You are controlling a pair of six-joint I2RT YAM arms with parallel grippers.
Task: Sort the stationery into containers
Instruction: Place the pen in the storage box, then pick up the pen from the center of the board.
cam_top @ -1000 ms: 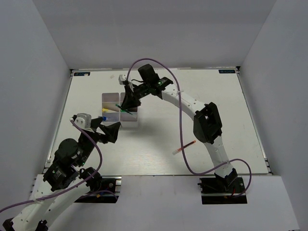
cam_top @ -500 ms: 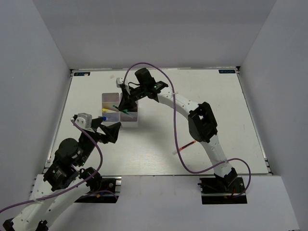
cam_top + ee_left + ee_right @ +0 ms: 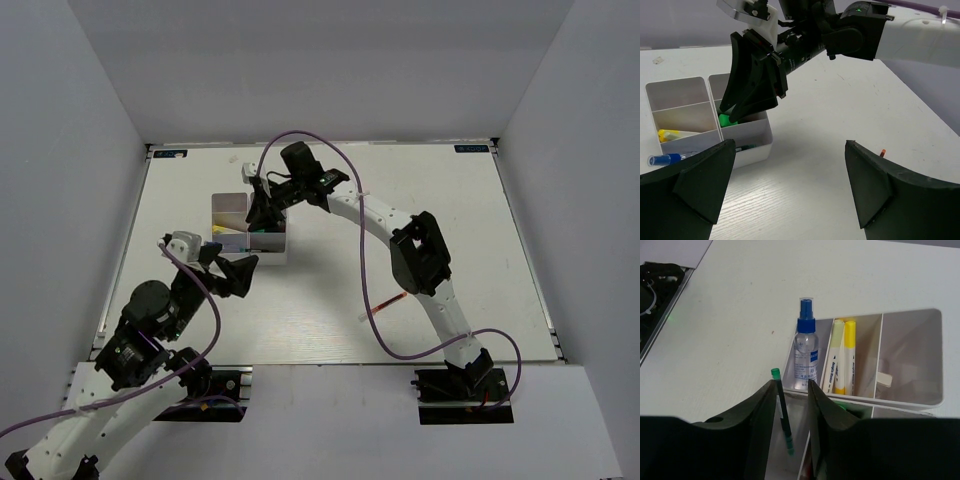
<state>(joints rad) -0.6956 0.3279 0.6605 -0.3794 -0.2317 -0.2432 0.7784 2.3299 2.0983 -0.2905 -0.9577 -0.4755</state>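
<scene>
The white divided tray point(image 3: 232, 206) stands left of centre. My right gripper point(image 3: 263, 214) hangs over its right column, also seen in the left wrist view point(image 3: 747, 100). In the right wrist view its jaws point(image 3: 792, 385) stand apart. A thin dark pen with a green cap point(image 3: 783, 412) lies loose in the tray's front right compartment. The tray holds a blue-capped spray tube point(image 3: 805, 352), two yellow highlighters point(image 3: 842, 357), a small beige eraser point(image 3: 885, 379) and a green highlighter point(image 3: 727, 120). My left gripper point(image 3: 232, 272) is open and empty point(image 3: 790, 145) just in front of the tray.
A thin white pen with a red end point(image 3: 385, 305) lies on the table right of centre, near the right arm's forearm; its tip shows in the left wrist view point(image 3: 883, 151). The purple cable loops above the right arm. White walls enclose the table.
My right gripper moved left and down over the tray, and its jaws have come apart from the green-capped pen. My left gripper shifted slightly right and forward.
</scene>
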